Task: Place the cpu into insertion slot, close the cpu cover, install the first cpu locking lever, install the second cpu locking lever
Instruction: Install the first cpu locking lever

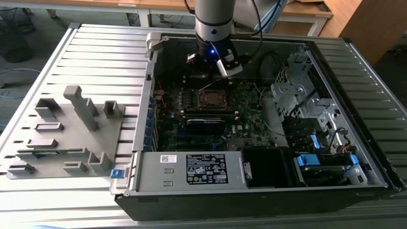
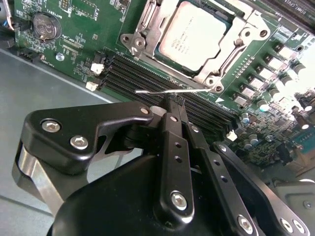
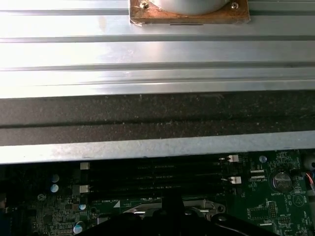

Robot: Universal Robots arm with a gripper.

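The gripper (image 2: 175,104) is held closed, its tips set against a thin silver locking lever (image 2: 147,91). Just beyond them the cpu (image 2: 199,34) is seated in the insertion slot (image 1: 202,98), framed by the lowered cpu cover (image 2: 147,23), inside the opened computer case (image 1: 254,202).

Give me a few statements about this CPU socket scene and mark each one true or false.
1. The cpu sits in the insertion slot. True.
2. The cpu cover stands upright, open. False: it lies flat around the cpu.
3. The gripper is shut on a thin silver locking lever. True.
4. The computer case has its side panel on. False: it lies open, its inside exposed.
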